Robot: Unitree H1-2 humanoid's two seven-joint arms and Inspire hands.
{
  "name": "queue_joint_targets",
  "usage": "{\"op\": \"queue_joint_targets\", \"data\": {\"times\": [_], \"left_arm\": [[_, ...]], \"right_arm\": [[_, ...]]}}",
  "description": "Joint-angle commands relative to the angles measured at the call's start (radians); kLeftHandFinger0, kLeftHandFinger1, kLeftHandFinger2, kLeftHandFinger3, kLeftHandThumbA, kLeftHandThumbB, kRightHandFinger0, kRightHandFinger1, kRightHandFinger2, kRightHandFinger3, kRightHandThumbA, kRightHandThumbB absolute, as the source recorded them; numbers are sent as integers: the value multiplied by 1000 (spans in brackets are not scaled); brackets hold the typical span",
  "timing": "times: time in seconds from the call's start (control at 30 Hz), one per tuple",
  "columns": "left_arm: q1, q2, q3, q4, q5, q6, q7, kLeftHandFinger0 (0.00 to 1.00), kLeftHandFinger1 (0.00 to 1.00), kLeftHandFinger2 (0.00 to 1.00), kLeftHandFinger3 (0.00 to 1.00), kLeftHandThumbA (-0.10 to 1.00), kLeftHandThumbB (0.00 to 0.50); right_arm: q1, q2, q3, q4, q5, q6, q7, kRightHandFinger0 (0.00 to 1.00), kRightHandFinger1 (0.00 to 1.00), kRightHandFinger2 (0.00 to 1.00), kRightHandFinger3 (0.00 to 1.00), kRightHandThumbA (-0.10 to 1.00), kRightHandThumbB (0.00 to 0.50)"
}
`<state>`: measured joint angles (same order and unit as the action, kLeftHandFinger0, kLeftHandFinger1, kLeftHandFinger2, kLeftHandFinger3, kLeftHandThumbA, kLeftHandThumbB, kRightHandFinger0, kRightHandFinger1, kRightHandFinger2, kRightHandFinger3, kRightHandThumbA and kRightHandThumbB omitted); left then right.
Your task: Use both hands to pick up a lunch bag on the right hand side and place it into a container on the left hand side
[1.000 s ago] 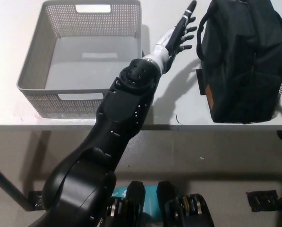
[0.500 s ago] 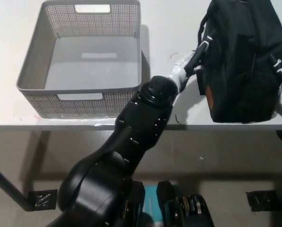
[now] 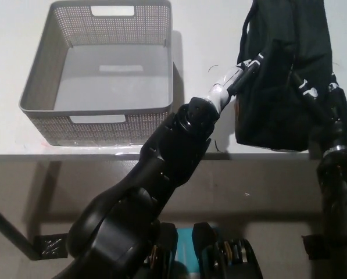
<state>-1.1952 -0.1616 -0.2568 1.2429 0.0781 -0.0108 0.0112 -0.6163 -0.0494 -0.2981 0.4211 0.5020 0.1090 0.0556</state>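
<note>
Head view, nearest first: a big black arm rises from the lower left of the frame and ends in a pale wrist and the left hand (image 3: 247,68), which presses against the left side of the black lunch bag (image 3: 283,70). Its fingers are mostly lost against the dark fabric, so I cannot tell how far they are closed or whether they hold a strap. At the lower right edge the black right arm comes up to the right hand (image 3: 330,104), set against the bag's right side; black on black, its grip cannot be read either. The bag stands upright at the upper right of the frame, on the white table (image 3: 202,35) near its front edge, squeezed between the two hands.

Farther off, at the upper left, the grey perforated basket (image 3: 28,99) sits empty on the table, well apart from the bag.

To do this step well, both hands should likely press inward evenly, lift straight up until the bag clears the basket's rim, then carry it across toward frame left without letting it tilt.
</note>
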Motion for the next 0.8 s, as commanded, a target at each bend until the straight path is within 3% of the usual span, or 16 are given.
{"op": "queue_joint_targets", "data": {"times": [0.0, 0.03, 0.07, 0.2, 0.27, 0.33, 0.4, 0.63, 0.77], "left_arm": [[-27, -64, -23, -33, 51, -8, 7, 1000, 1000, 1000, 1000, 1000, 359], [-30, -67, -29, -37, 59, -2, 15, 1000, 1000, 1000, 1000, 1000, 371], [-36, -72, -38, -45, 72, 3, 31, 1000, 1000, 1000, 1000, 1000, 337], [-48, -76, -35, -65, 76, 3, 44, 1000, 1000, 1000, 1000, 1000, 325], [-57, -83, 9, -94, 23, 7, 12, 1000, 1000, 1000, 1000, 1000, 335], [-59, -87, -3, -111, 41, 33, 11, 1000, 1000, 1000, 1000, 1000, 339], [-62, -87, -3, -125, 44, 55, 2, 1000, 1000, 1000, 1000, 1000, 311], [-100, -67, 16, -135, 19, 51, -58, 1000, 1000, 1000, 1000, 1000, 280], [-124, -62, 23, -159, 19, 69, -72, 1000, 1000, 1000, 1000, 1000, 273]], "right_arm": [[-57, 97, 19, -75, 121, 74, 68, 1000, 1000, 1000, 1000, 1000, 155], [-55, 100, 17, -85, 125, 82, 65, 1000, 1000, 1000, 1000, 1000, 183], [-53, 107, 22, -108, 111, 81, 43, 1000, 1000, 1000, 1000, 1000, 183], [-57, 124, 24, -146, 88, 56, 5, 1000, 1000, 1000, 1000, 1000, 204], [-84, 125, 18, -56, 50, -77, 34, 1000, 1000, 1000, 1000, 1000, 167], [-89, 127, 20, -32, 29, -112, 25, 1000, 1000, 1000, 1000, 1000, 154], [-93, 123, 37, -26, -1, -110, 1, 1000, 1000, 1000, 1000, 1000, 171], [-129, 103, 73, -57, -88, -116, -75, 1000, 1000, 1000, 1000, 1000, 101], [-159, 101, 67, -68, -98, -126, -101, 1000, 1000, 1000, 1000, 1000, 111]]}}
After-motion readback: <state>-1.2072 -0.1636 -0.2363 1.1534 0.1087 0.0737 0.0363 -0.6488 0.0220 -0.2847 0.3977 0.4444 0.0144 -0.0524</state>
